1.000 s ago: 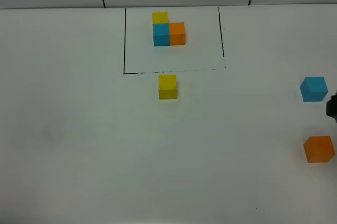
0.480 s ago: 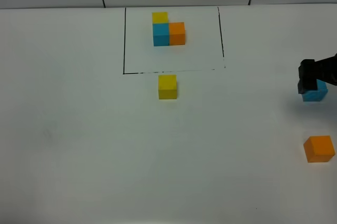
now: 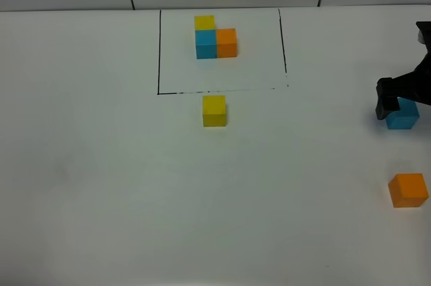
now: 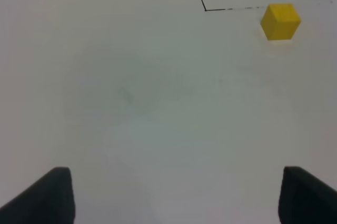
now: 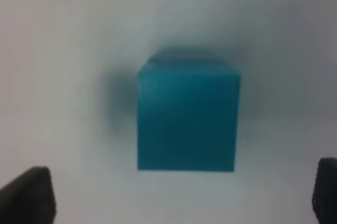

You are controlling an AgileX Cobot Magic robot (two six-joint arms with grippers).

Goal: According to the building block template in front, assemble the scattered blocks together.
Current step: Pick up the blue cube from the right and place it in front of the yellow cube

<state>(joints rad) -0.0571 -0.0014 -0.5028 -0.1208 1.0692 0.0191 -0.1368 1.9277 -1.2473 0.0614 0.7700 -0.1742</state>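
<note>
Sky-blue cube (image 5: 187,118) lies just below the right gripper (image 5: 176,192), whose jaws are spread wide, gripping nothing. The left gripper (image 4: 174,197) hangs parted, holding nothing.

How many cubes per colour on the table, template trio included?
Yellow: 2 (loose yellow cube, template yellow cube)
Sky-blue: 2 (loose sky-blue cube, template sky-blue cube)
Orange: 2 (loose orange cube, template orange cube)
Total: 6

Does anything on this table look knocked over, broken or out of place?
Nothing stands out. The loose yellow cube, sky-blue cube and orange cube sit flat and intact, just scattered across the white table; the black-framed template trio is neatly joined.
</note>
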